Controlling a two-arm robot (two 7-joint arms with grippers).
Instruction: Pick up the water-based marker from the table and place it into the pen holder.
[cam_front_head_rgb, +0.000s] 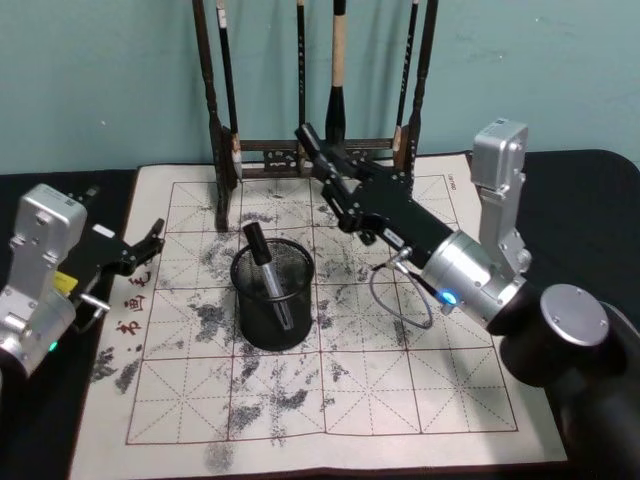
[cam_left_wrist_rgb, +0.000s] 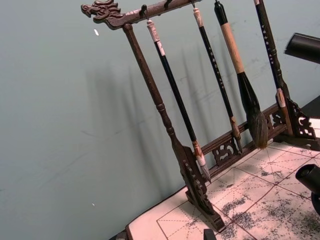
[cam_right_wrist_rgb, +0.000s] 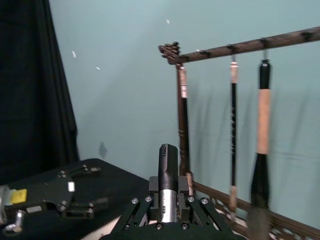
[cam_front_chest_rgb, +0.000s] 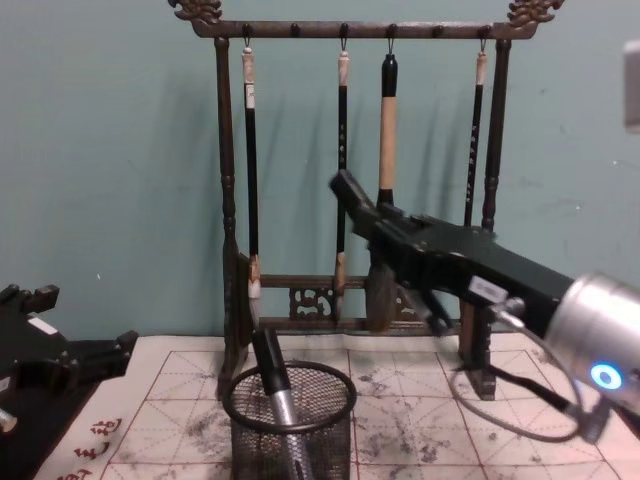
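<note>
Leaning inside the pen holder (cam_front_head_rgb: 254, 322) on the mat (cam_front_head_rgb: 400, 400), another marker (cam_front_head_rgb: 262, 266) pokes above its rim. Your right claw (cam_front_head_rgb: 308, 135) hangs raised behind it, closed around your marker; your left claw (cam_front_head_rgb: 150, 243) sits spread at the surface's (cam_front_head_rgb: 600, 185) left edge.

A dark wooden brush rack (cam_front_chest_rgb: 228, 200) stands before the teal wall (cam_front_chest_rgb: 100, 150). Four calligraphy brushes (cam_front_chest_rgb: 251, 170) hang from it, one thick, tan-handled.
</note>
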